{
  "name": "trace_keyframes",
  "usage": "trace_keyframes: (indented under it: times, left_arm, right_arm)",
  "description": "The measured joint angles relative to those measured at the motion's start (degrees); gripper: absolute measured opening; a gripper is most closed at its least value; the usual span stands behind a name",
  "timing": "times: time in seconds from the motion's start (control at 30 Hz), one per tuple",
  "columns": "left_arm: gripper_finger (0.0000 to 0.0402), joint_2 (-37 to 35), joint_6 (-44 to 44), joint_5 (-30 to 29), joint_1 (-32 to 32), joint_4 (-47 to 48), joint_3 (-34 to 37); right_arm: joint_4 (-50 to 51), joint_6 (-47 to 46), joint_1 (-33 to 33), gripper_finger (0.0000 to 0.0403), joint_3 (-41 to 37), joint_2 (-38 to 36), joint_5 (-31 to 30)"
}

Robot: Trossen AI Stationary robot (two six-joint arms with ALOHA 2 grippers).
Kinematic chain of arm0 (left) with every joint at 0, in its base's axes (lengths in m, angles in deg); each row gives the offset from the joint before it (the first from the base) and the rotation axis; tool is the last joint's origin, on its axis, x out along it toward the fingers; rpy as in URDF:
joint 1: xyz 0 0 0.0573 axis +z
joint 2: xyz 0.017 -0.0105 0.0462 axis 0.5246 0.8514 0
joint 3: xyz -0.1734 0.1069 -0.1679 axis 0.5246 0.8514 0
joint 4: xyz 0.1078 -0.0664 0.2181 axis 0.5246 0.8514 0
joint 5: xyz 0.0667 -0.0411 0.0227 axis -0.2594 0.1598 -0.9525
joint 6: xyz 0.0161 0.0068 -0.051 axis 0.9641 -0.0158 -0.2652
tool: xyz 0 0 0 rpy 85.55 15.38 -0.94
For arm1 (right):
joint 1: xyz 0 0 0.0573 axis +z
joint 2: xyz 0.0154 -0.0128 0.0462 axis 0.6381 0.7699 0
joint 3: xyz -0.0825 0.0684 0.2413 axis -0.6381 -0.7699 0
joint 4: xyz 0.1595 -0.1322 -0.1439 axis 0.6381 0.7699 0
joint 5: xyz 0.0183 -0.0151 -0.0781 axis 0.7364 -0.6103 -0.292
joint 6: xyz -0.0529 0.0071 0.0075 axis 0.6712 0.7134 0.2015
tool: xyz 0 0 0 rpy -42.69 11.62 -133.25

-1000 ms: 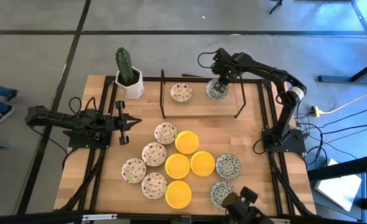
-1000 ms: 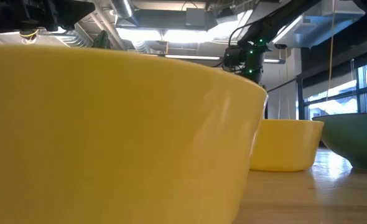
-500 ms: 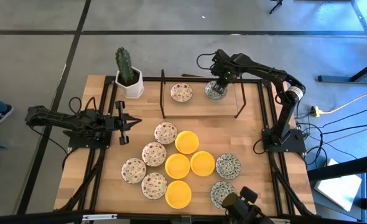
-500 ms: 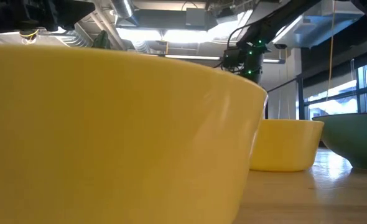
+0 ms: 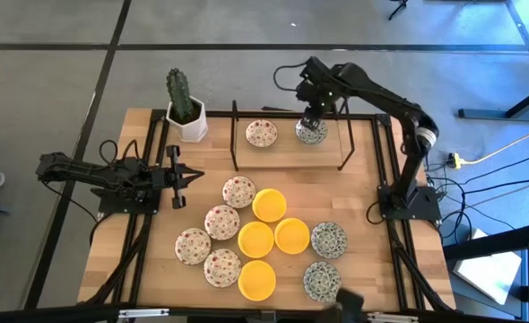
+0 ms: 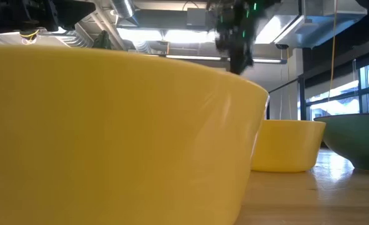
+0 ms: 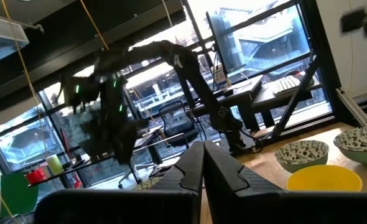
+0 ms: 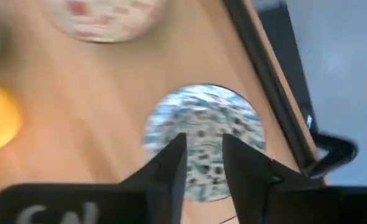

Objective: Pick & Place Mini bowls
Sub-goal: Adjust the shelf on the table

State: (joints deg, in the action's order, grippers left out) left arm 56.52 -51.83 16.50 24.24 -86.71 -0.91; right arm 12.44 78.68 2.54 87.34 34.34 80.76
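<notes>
A grey-green patterned mini bowl (image 5: 311,133) sits on its base near the table's far edge, beside a red-speckled cream bowl (image 5: 262,134). My right gripper (image 5: 311,116) has risen well above the grey-green bowl (image 8: 202,134), open, fingers pointing down and apart from it. In the low view the right gripper (image 6: 234,34) is up high. Nearer, more bowls lie in a cluster: cream floral ones (image 5: 221,222), yellow ones (image 5: 269,205) and grey-green ones (image 5: 329,240). My left gripper (image 5: 180,177) waits shut at the table's left side, (image 7: 202,155) touching nothing.
A white hexagonal pot with a cactus (image 5: 186,109) stands at the far left corner. A thin black frame (image 5: 236,136) stands around the two far bowls, with posts on either side. In the low view a yellow bowl (image 6: 109,137) fills most of the picture. Bare wood lies between frame and cluster.
The right gripper, low on the grey-green bowl a second ago, has risen off it. The bowl stays on a raised wooden shelf beside the floral one. The left arm has kept still.
</notes>
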Motion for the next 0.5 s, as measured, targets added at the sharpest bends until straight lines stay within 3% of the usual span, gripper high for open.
trace_keyframes:
  times: [0.1,0.2,0.27,0.33,0.4,0.5]
  left_arm:
    - [0.0003,0.0,0.0,0.0,0.0,0.0,0.0]
    - [0.0001,0.0,0.0,0.0,0.0,0.0,0.0]
    - [0.0001,0.0,-0.1,0.0,0.0,0.1,0.0]
    - [0.0002,0.0,-0.2,0.0,0.0,0.5,0.0]
    - [0.0005,0.0,-0.2,0.0,0.0,0.6,0.0]
    - [0.0007,0.0,-0.2,0.0,0.0,0.6,0.0]
  right_arm:
    - [3.0,3.4,5.5,0.0055,2.3,-4.6,-3.1]
    - [5.1,0.3,10.4,0.0011,2.6,-11.1,-14.6]
    - [9.1,-5.6,12.8,0.0009,2.6,-15.8,-22.4]
    - [14.1,-14.3,14.4,0.0008,2.6,-20.2,-26.6]
    - [19.8,-24.6,15.9,0.0004,2.2,-24.0,-28.4]
    - [17.8,-32.1,19.5,0.0005,-4.5,-32.0,-27.9]
